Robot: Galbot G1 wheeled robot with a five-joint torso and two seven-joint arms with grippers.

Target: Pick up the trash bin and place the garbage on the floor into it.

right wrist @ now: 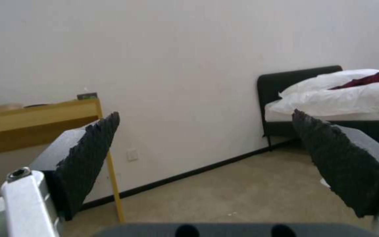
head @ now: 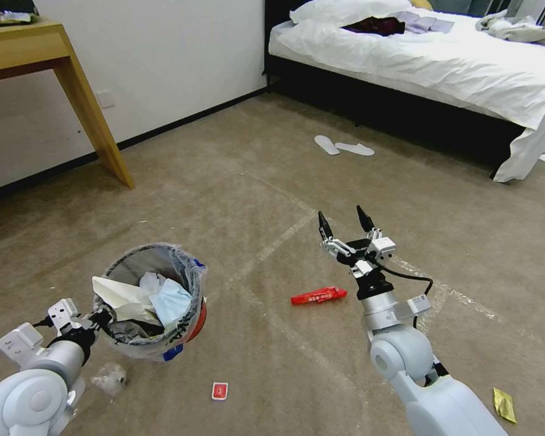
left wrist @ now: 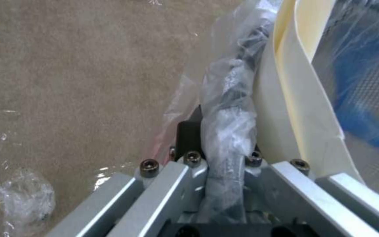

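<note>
- The long red wrapper (head: 318, 296) lies flat on the floor (head: 236, 200), just below and to the robot's left of the right gripper (head: 345, 221); its long axis runs roughly side to side across the head view, the far end tipped slightly up toward the arm.
- The right gripper hangs above the carpet with its 2 fingers (right wrist: 88, 154) spread wide and holding nothing, tips aimed up and away at the wall rather than down at the litter.
- By this reading, that arm is the nearer one to the red wrapper, and the coming move turns on tilting the fingers down and bringing them back toward the robot's left to straddle the wrapper across its short side.
- The trash bin (head: 154, 300) sits well to the left of the open fingers, tilted, its mouth facing up and toward the wrapper, already holding white paper and a pale blue mask.
- The left gripper (left wrist: 222, 154) is clamped on the bin's bag-wrapped rim, fingers pinching the rim between them.
- Other litter lies farther out: a small red-and-white packet (head: 220, 390) near the bin's base, a crumpled clear plastic scrap (head: 109, 378) beside the left arm, and a yellow wrapper (head: 504, 404) behind the right arm's elbow.
- A wooden table (head: 36, 48) stands beyond the bin, a bed (head: 442, 60) beyond the right fingers.
</note>
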